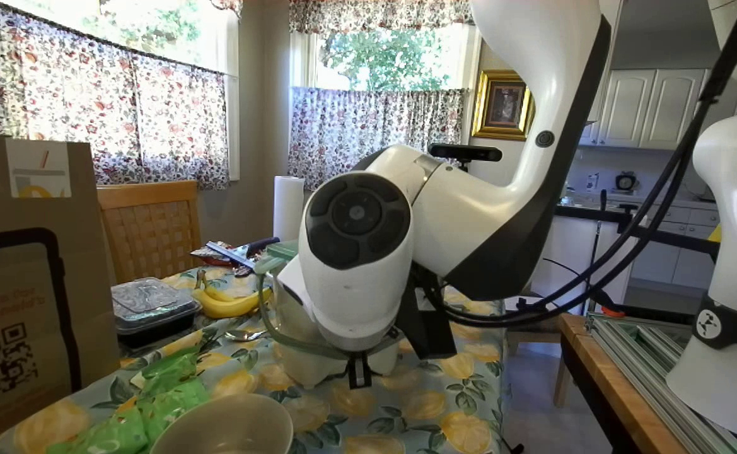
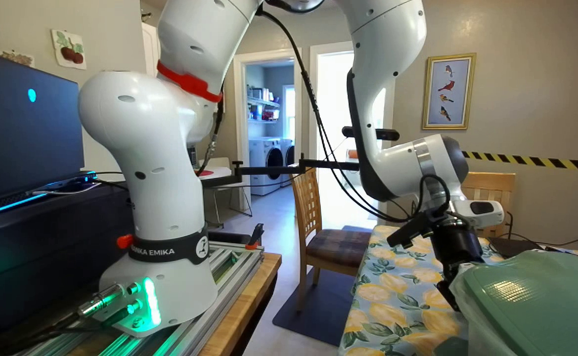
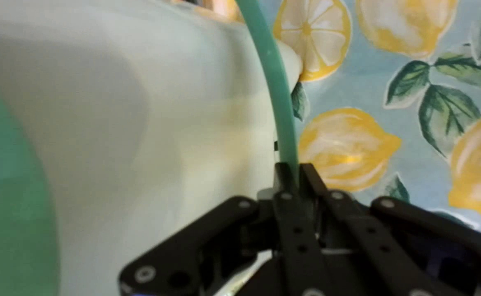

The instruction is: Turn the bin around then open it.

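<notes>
In an exterior view, the off-white bin (image 1: 295, 360) stands on the lemon-print tablecloth (image 1: 425, 413), partly hidden by the arm's white wrist (image 1: 359, 296). Its green handle (image 1: 299, 345) loops along the near side, and the black gripper (image 1: 360, 371) points down there. To the right, tablecloth stretches from the bin to the cloth's edge. The left is tighter: a spoon (image 1: 245, 335) lies near the bin, then bananas (image 1: 232, 307) and a black container (image 1: 154, 309) with a clear top. Toward the camera sit a pale bowl (image 1: 223, 425) and green bags (image 1: 166, 403). 2 curtained windows (image 1: 381, 60) stand behind.

In an exterior view, the bin fills the lower right corner, its green lid (image 2: 541, 296) cut off by the frame. The gripper reaches the side facing the arm's base (image 2: 165, 291). Tablecloth lies between that side and the cloth's edge; past it, pale floor (image 2: 269, 212) and a dark mat (image 2: 313, 316) lead to the wooden bench (image 2: 250, 291). A chair (image 2: 340, 247) with a plaid seat stands by the cloth. A framed picture of 4 birds (image 2: 448, 91) and striped tape (image 2: 531, 160) mark the wall (image 2: 541, 74).

In the wrist view, the gripper's 2 fingers (image 3: 284, 185) are pinched on the green handle. The bin's pale side takes up the left, the green lid blurred at the far edge; tablecloth fills the right, just past the handle.
</notes>
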Action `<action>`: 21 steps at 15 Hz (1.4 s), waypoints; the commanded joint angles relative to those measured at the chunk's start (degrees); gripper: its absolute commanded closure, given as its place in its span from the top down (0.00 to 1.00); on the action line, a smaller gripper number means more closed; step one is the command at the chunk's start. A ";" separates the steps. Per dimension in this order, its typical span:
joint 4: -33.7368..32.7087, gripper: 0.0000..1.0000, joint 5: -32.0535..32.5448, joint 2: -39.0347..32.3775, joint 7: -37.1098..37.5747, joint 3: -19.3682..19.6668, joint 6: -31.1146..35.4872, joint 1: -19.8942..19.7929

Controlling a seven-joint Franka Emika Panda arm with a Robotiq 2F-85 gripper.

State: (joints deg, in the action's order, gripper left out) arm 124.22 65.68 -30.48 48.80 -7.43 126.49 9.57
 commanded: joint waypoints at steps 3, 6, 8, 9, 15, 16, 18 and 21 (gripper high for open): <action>5.58 0.02 -13.28 10.34 -6.70 -2.51 4.29 -0.59; 7.94 0.02 -21.08 16.00 -10.17 -2.69 4.05 -0.14; 9.93 0.02 -26.63 20.29 -12.52 -2.71 4.39 -0.12; 10.81 0.02 -28.36 22.41 -12.96 -2.34 4.68 0.02; 11.64 0.36 -28.51 25.37 -13.55 -1.01 -0.49 0.41; 11.51 0.42 -26.88 23.50 -13.60 -0.71 -1.34 0.15; 11.44 0.57 -22.27 20.27 -11.79 0.14 -2.65 0.28; 10.51 0.80 -17.24 15.12 -10.85 1.61 -1.14 0.67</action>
State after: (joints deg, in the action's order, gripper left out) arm 136.01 44.12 -10.34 36.60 -7.10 124.38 9.69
